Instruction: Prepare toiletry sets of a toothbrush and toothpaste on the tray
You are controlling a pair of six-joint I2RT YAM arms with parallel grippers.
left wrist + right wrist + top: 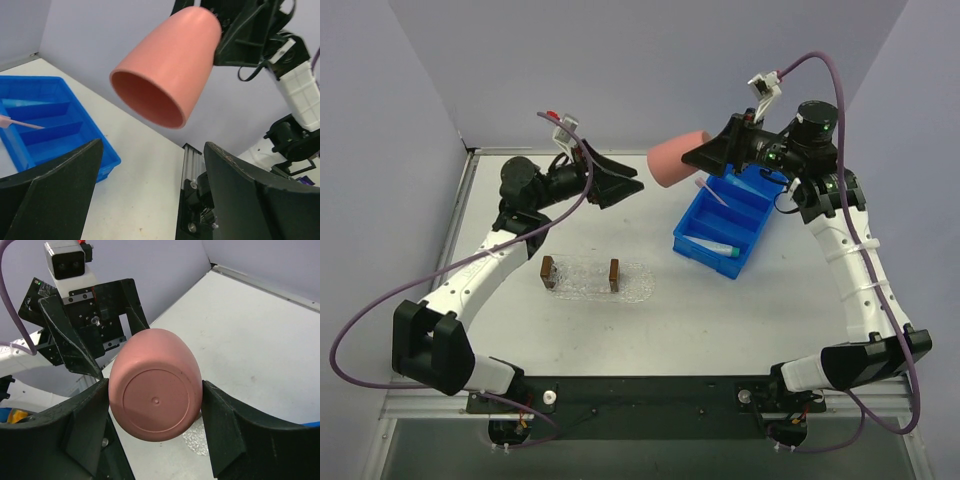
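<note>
My right gripper (pixel 698 157) is shut on the base of a pink cup (pixel 677 158) and holds it on its side in the air, mouth toward the left arm. In the right wrist view the cup's bottom (pixel 156 386) fills the gap between both fingers (pixel 235 432). My left gripper (pixel 632 184) stands open just left of the cup, holding nothing; its view looks up into the cup's mouth (pixel 150 97). The pink toothbrush (pixel 711 193) and a light blue toothpaste tube (pixel 716 248) lie in the blue bin (pixel 692 236). The clear tray (pixel 582 284) lies in the middle of the table.
Two small brown blocks (pixel 548 271) (pixel 614 274) stand on the tray. The blue divided bin sits at the right, below the right gripper. Grey walls close the back and sides. A metal rail (pixel 191 165) edges the table.
</note>
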